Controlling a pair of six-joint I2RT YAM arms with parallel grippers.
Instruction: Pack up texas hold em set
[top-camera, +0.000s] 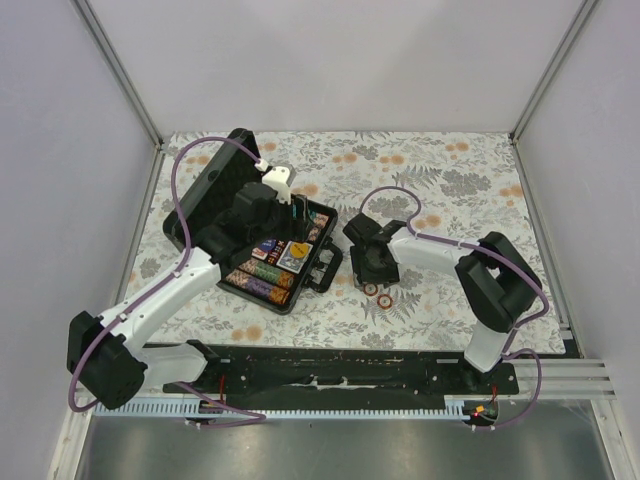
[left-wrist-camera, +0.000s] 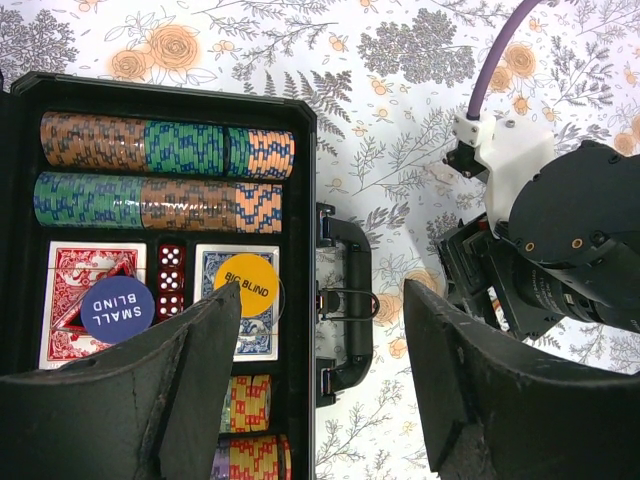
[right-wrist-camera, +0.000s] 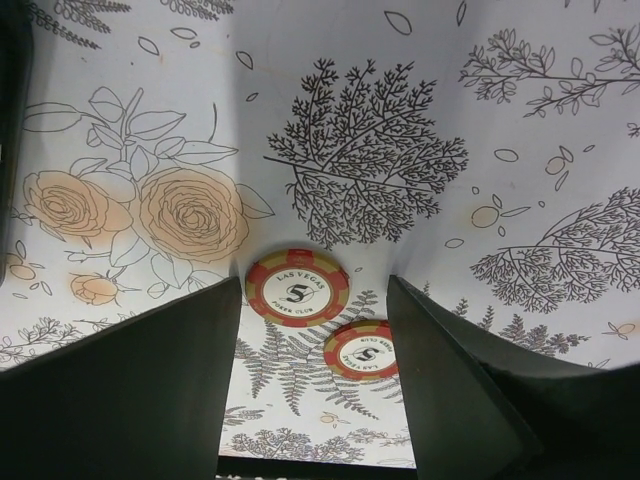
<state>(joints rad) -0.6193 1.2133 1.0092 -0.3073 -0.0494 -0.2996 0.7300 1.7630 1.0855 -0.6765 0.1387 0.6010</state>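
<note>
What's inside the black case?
Rows of chips, a red card deck, a blue card deck, red dice, a blue button and a yellow button. One finger of the left gripper covers most of the lower rows.

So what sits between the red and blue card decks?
The red dice, slotted between the red deck and blue deck; the left wrist view shows it.

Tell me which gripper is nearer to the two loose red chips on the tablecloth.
Right. The right gripper hovers directly over the two red chips, fingers open. The left gripper is off to their left, above the open case at its handle edge.
</note>
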